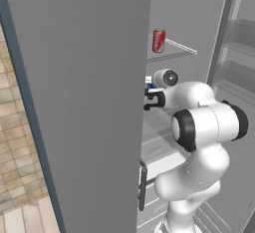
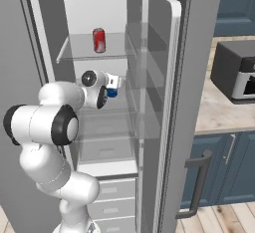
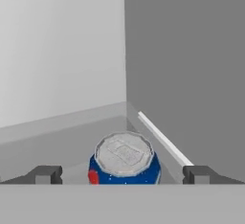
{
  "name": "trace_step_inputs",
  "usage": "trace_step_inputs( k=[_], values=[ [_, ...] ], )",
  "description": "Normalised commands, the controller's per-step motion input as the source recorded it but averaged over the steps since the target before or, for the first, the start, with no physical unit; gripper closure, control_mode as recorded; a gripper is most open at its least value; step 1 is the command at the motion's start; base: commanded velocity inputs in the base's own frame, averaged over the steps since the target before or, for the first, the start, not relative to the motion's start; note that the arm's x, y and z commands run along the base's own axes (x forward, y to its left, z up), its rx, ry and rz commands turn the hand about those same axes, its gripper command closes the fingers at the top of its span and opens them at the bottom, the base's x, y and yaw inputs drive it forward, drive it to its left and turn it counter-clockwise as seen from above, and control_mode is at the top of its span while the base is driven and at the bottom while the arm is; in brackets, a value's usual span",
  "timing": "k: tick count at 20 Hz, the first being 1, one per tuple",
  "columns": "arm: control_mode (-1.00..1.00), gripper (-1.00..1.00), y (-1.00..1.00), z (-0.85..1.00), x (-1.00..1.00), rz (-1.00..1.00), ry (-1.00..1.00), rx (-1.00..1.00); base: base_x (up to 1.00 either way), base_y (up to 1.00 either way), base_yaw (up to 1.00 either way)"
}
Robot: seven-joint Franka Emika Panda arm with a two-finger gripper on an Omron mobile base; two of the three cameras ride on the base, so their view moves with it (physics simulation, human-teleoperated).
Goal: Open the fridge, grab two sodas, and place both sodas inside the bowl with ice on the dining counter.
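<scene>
The fridge stands with its right door swung open and its glass shelves showing. A red soda is upright on the upper shelf. On the shelf below stands a blue soda, seen from above with its silver top. My gripper is open inside the fridge, just above and around that can. One fingertip is on each side of the can, apart from it. The bowl with ice and the dining counter are out of view.
The fridge's closed left door fills the near left, close beside my arm. Drawers sit at the fridge's bottom. To the right, a dark oven stands on a stone counter over dark blue cabinets.
</scene>
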Motion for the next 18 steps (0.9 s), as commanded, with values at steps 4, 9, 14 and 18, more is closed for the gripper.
trace_step_inputs(
  k=[4,9,14,18],
  values=[
    [-1.0,-1.0,-0.05,-0.09,0.06,0.01,0.0,0.0,0.0,0.0,0.0],
    [-1.0,-1.0,0.0,-0.15,0.04,0.01,0.0,0.0,0.0,0.0,0.0],
    [-1.0,-1.0,0.0,-0.12,0.06,0.01,0.0,0.0,0.0,0.0,0.0],
    [-1.0,-1.0,-0.1,0.0,0.17,0.02,0.0,0.01,0.0,0.0,0.0]
  ],
)
